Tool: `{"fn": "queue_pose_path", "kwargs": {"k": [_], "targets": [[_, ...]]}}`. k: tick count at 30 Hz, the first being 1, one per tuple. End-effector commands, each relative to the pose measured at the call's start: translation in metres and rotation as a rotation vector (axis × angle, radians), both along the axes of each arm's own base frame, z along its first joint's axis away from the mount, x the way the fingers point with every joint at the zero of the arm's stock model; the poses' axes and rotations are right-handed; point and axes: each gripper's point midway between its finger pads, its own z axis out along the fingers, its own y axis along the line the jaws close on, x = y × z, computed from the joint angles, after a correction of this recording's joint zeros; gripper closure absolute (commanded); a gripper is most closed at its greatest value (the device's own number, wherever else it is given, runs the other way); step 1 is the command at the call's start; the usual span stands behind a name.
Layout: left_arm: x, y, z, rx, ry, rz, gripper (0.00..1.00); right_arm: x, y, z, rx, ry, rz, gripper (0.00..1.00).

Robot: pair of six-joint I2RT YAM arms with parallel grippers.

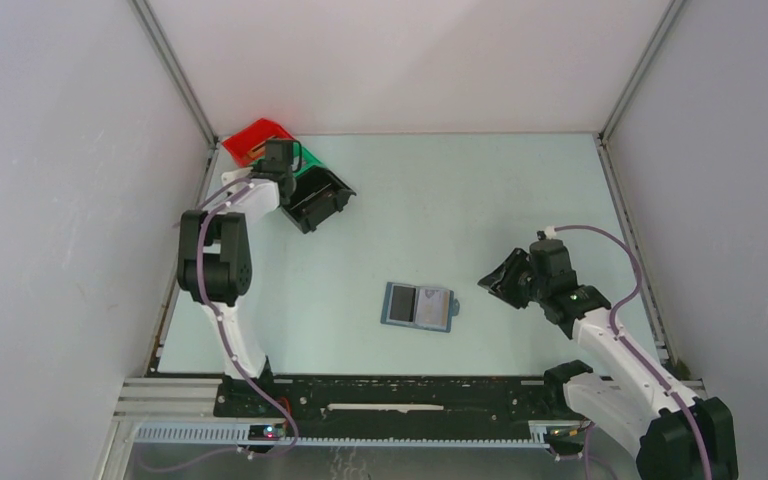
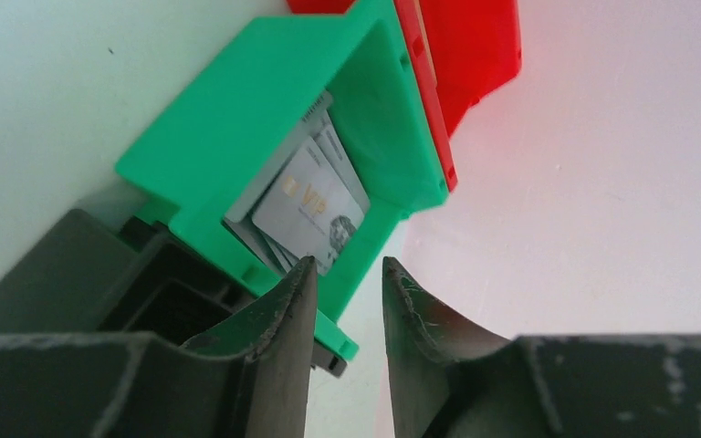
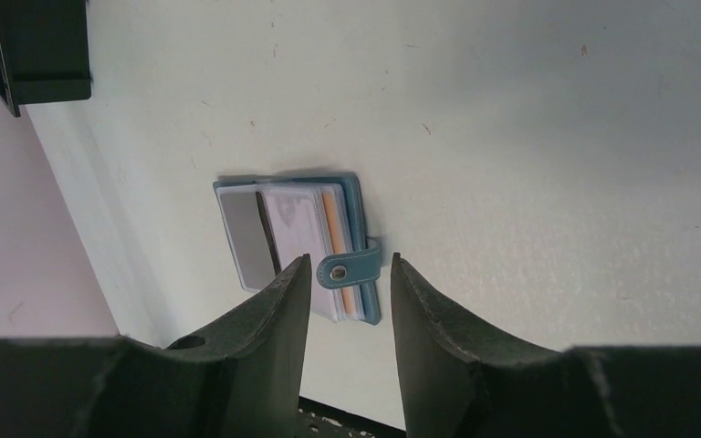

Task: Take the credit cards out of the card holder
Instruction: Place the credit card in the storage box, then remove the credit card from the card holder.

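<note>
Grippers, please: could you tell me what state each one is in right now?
Left gripper: open, holding nothing, at the green bin.
Right gripper: open, holding nothing, near the card holder.

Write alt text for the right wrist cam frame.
A blue-teal card holder lies open on the pale table, showing a grey panel and clear sleeves, its snap tab pointing at the camera. The right gripper frames the tab between its two dark fingers, open and holding nothing. A black bin corner sits top left.
</note>
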Motion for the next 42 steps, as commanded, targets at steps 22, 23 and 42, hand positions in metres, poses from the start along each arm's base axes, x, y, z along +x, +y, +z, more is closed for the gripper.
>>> {"fn": "queue_pose_path", "kwargs": {"k": [22,23,42], "targets": [[-0.192,-0.231,0.075,0.28,-0.129,-1.391,0.68,-0.018,0.094,0.012,0.16,-0.072,0.216,0.57],[-0.203,-0.24,0.068,0.31,-0.144,-1.432,0.68,-0.019,0.098,0.008,0.156,-0.061,0.225,0.57],[-0.266,-0.269,-0.024,0.32,0.043,-1.658,0.67,-0.019,0.098,-0.052,0.03,0.076,0.185,0.59]]}}
